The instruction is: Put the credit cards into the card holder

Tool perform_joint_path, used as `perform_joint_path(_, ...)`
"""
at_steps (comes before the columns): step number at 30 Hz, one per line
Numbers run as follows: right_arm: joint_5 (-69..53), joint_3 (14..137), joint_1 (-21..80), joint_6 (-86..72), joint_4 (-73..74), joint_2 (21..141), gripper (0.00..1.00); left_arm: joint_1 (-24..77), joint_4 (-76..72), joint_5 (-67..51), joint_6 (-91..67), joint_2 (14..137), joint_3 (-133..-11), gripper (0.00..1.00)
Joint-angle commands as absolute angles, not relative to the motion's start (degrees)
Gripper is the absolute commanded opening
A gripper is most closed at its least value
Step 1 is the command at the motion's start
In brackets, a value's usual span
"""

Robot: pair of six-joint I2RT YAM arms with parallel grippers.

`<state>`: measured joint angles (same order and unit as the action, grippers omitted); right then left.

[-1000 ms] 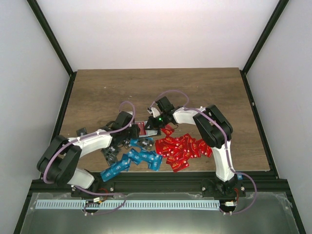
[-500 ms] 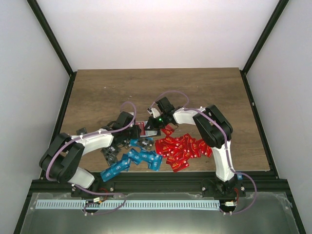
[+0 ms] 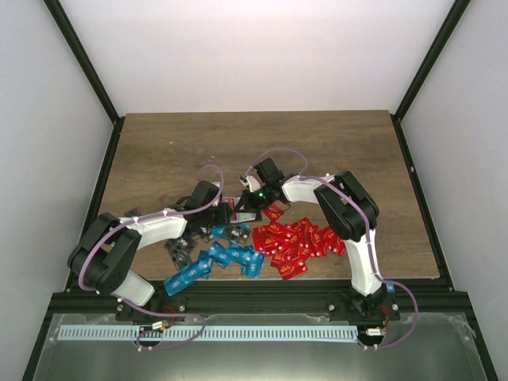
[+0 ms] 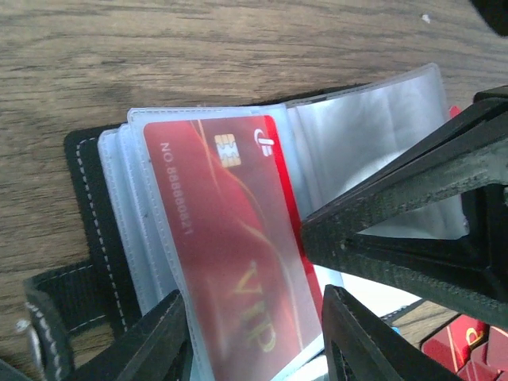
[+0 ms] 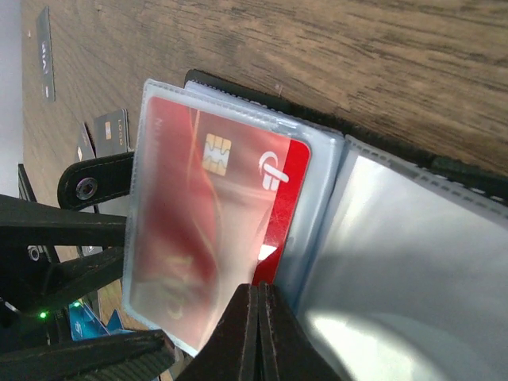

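Note:
The card holder (image 3: 236, 209) lies open on the table, black cover (image 4: 87, 190) down and clear sleeves up. A red card (image 4: 230, 238) sits mostly inside one sleeve, with one long edge (image 5: 287, 186) still showing. My left gripper (image 4: 254, 317) is open, its fingers either side of that sleeve. My right gripper (image 5: 258, 295) is shut and empty, its tip against the card's exposed edge. It also shows in the left wrist view (image 4: 397, 214). Loose red cards (image 3: 298, 242), blue cards (image 3: 218, 260) and dark cards (image 3: 178, 248) lie near the front.
Both arms meet at the holder in the table's middle (image 3: 234, 206). A dark card (image 3: 133, 214) lies apart at the left. The holder's snap strap (image 5: 99, 178) sticks out to one side. Black frame posts (image 3: 421, 79) bound the table.
My left gripper has shifted slightly right, closer to the holder. The right arm and the card piles have not visibly moved.

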<state>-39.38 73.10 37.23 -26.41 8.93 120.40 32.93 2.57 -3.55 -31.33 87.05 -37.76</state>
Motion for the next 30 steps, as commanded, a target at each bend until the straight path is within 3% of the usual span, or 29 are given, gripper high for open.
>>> perform_joint_path(1, -39.9, 72.7, 37.6, -26.0, 9.2, 121.9, 0.01, 33.5, 0.9, -4.6, -31.9, 86.7, -39.2, 0.46)
perform_joint_path(19, -37.3, 73.3, 37.1, -24.9, 12.1, 116.4, 0.01, 36.0, 0.9, -4.3, -31.8, 90.1, -43.8, 0.43)
perform_joint_path(26, -33.7, 70.7, 34.7, -23.9, 15.1, 109.1, 0.14, 37.5, 1.1, -3.7, -31.6, 93.4, -46.7, 0.43)
perform_joint_path(30, -31.6, 66.6, 32.2, -23.3, 15.9, 103.7, 0.17, 38.8, 1.2, -4.0, -31.3, 96.4, -49.5, 0.43)
